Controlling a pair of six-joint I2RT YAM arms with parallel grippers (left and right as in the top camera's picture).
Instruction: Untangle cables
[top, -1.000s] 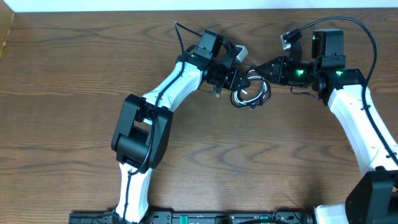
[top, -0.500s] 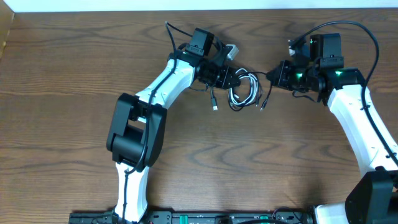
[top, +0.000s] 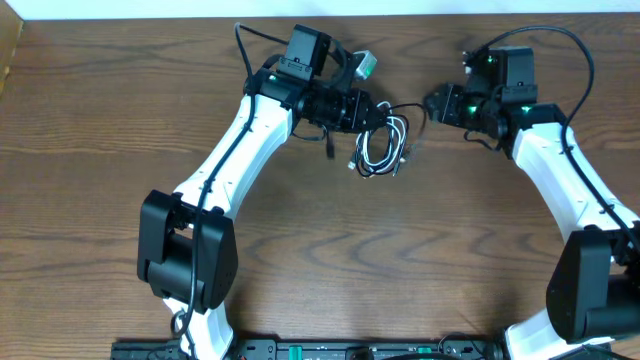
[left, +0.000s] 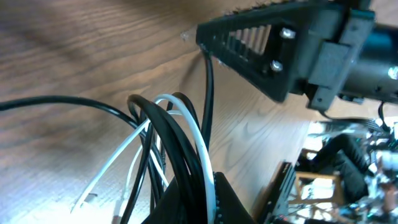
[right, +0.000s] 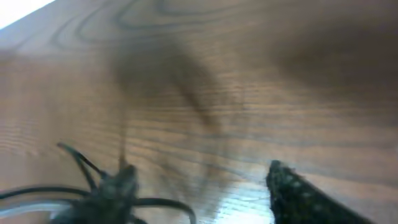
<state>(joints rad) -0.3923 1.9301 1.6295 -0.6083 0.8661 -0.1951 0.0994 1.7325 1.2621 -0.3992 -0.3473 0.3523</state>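
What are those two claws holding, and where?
The left gripper pinches the cables at one end of the loops; the right gripper holds nothing.

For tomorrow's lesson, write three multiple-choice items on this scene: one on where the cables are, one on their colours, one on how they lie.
1. Where are the cables?
A between the left gripper and the right gripper
B by the left arm's base
C at the near edge of the picture

2. What colours are they?
A all white
B black, with one white cable
C red and blue

3. How do they lie?
A straight, side by side
B in two separate heaps
C looped in one tangle

Key: 1 A, the overhead view shows them between the two arms' fingertips. 2 B, the left wrist view shows one white strand among black ones. 3 C, the loops overlap in one bunch.
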